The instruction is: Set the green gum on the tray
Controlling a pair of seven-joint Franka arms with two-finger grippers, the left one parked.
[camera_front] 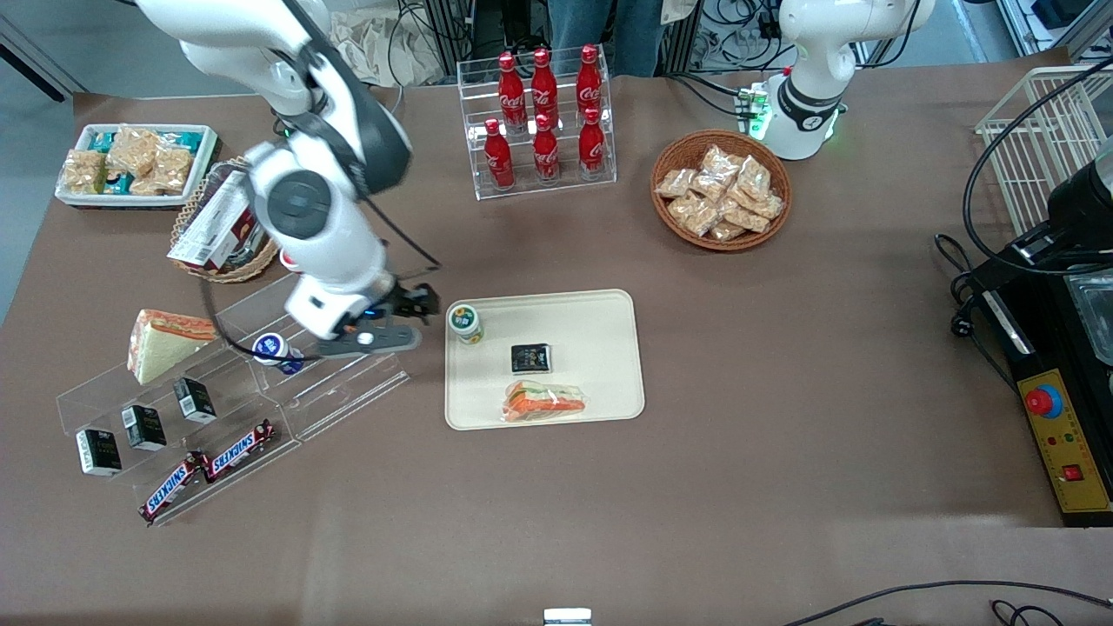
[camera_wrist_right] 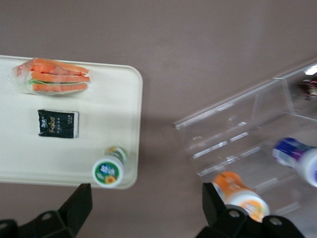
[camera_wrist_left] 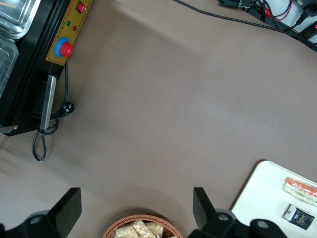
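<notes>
Hand wide open, empty, beside tray; green gum on tray.

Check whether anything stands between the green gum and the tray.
Nothing does: the green gum already stands upright on the tray, in its corner nearest the acrylic rack. The claw, open, hangs apart beside it.

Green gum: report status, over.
Gripper open, empty, above the table between the acrylic rack and the tray. Green gum upright on tray corner, released. Nothing in the way.
</notes>
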